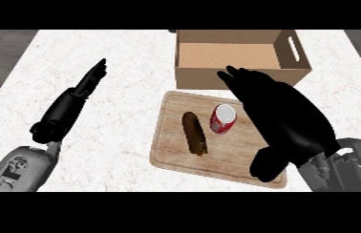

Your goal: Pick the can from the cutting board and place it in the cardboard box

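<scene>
While the red can (223,118) stands on the cutting board (173,148) beside a brown sausage (194,133), the open right hand (285,120) is held just beside it; the left hand (70,103) is extended flat, and the cardboard box (243,77) is seen behind.

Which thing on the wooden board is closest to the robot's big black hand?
The red and white can. It stands right beside the right hand; the long brown sausage-shaped thing lies farther left on the wooden cutting board.

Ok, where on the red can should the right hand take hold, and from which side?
Grip the can round its red side wall, coming from its right, where the open right hand hovers. It stands upright on the cutting board, and the brown item close on its left likely crowds that side.
</scene>
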Controlling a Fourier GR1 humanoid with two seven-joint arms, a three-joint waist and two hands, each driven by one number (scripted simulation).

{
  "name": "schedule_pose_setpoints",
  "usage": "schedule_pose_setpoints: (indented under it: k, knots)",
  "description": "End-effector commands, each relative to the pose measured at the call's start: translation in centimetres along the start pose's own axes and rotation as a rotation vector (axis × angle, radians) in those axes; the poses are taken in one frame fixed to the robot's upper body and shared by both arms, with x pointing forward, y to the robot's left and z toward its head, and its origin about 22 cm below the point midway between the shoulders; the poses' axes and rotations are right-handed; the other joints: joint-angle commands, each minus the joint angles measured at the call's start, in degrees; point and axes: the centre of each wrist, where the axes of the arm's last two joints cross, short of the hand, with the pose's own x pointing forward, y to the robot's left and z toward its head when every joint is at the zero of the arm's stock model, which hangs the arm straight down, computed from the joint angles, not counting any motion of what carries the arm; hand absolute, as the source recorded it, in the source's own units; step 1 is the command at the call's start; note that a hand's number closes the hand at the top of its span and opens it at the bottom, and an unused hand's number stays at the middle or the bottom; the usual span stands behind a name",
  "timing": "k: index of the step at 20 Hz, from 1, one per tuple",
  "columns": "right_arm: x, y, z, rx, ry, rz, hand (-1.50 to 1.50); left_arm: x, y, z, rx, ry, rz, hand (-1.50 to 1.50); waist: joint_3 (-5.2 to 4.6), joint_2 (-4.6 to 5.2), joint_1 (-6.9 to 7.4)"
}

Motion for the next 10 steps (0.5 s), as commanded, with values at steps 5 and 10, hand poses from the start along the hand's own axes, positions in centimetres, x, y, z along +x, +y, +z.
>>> schedule_pose_setpoints:
  k: [5,10]
  knots:
    - [4.9,0.5,-2.9,0.109,0.148,0.058,-1.50,-0.1,-0.3,-0.2,0.018,0.003,-0.007,0.00,0.07,-0.03,-0.94]
    - [5.8,3.8,-3.1,0.117,0.178,0.073,-1.50,0.9,1.0,0.2,0.029,0.007,-0.010,0.00,0.14,-0.20,-1.23]
